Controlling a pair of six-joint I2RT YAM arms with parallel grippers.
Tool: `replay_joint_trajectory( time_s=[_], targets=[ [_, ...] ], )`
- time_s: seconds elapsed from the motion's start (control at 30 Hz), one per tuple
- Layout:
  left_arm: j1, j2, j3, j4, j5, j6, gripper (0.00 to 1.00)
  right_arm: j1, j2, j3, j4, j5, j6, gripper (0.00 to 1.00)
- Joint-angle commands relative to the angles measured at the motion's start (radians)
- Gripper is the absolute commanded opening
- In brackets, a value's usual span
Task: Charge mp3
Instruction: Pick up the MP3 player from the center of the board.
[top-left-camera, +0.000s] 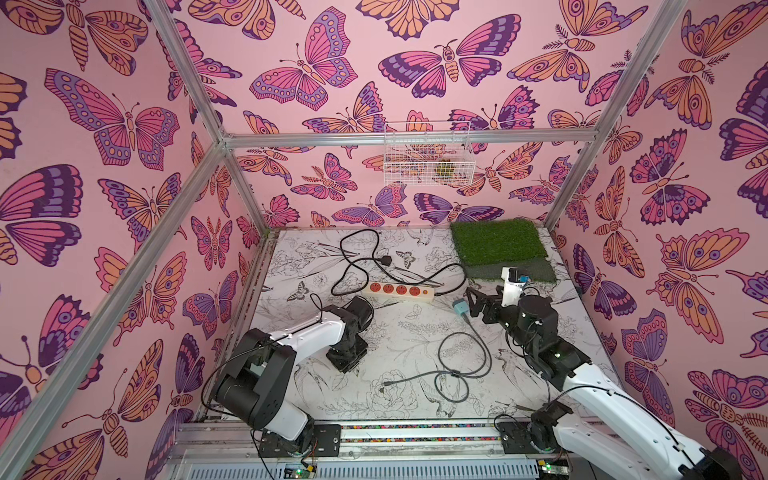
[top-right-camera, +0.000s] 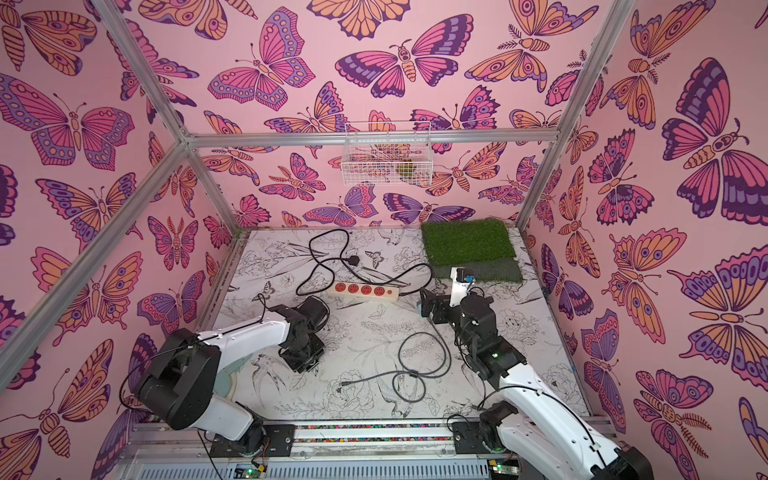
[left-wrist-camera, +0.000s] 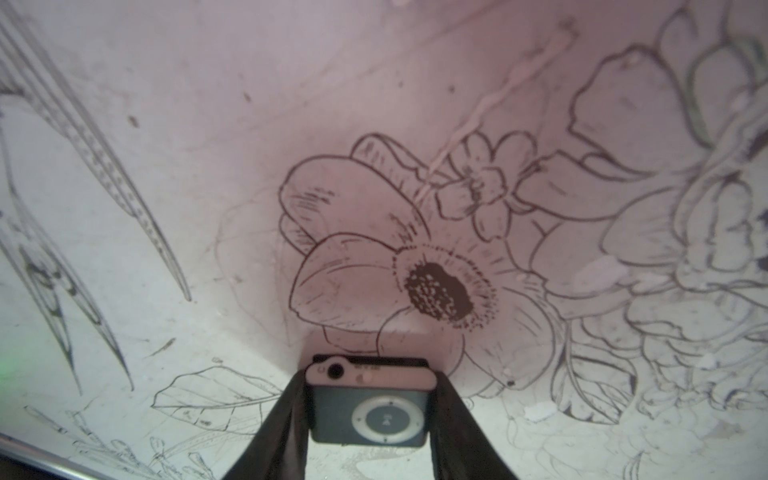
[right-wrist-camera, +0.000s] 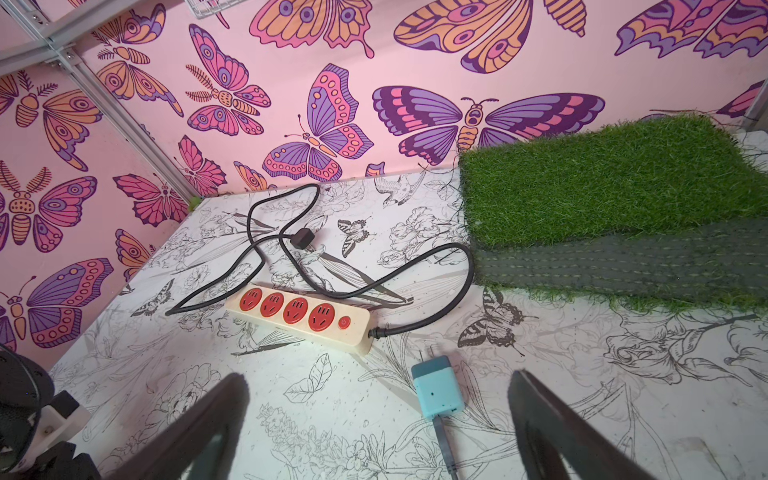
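The mp3 (left-wrist-camera: 370, 411), a small dark square player with a pale control ring, is clamped between the fingers of my left gripper (left-wrist-camera: 371, 388) just above the table. In both top views the left gripper (top-left-camera: 347, 357) points down at the table's left half and hides the mp3. My right gripper (right-wrist-camera: 378, 380) stands open, with the teal charger adapter (right-wrist-camera: 436, 390) lying on the table between its fingers, untouched. A thin dark cable (top-left-camera: 465, 365) runs from the adapter (top-left-camera: 460, 308) in loops, and its free end (top-left-camera: 386, 384) rests on the table.
A cream power strip (top-left-camera: 401, 290) with red sockets lies mid-table, its thick black cord and mains plug (top-left-camera: 386, 261) behind it. A green grass mat (top-left-camera: 498, 245) fills the back right corner. A white wire basket (top-left-camera: 428, 153) hangs on the back wall.
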Motion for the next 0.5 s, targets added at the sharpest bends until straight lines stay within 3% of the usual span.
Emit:
replay_joint_trajectory(
  time_s=[0.0, 0.13, 0.27, 0.47],
  targets=[
    [0.020, 0.011, -0.021, 0.082, 0.035, 0.016, 0.00, 0.027, 0.028, 0.070, -0.081, -0.070, -0.048, 0.98],
    [0.056, -0.028, -0.013, 0.074, 0.060, 0.013, 0.00, 0.098, 0.081, 0.125, -0.177, -0.164, -0.116, 0.95],
    [0.101, -0.052, -0.008, 0.060, 0.091, 0.012, 0.00, 0.236, 0.185, 0.183, -0.270, -0.199, -0.197, 0.91],
    [0.214, -0.086, 0.014, -0.033, 0.103, 0.044, 0.00, 0.462, 0.344, 0.244, -0.356, -0.160, -0.312, 0.79]
  ],
)
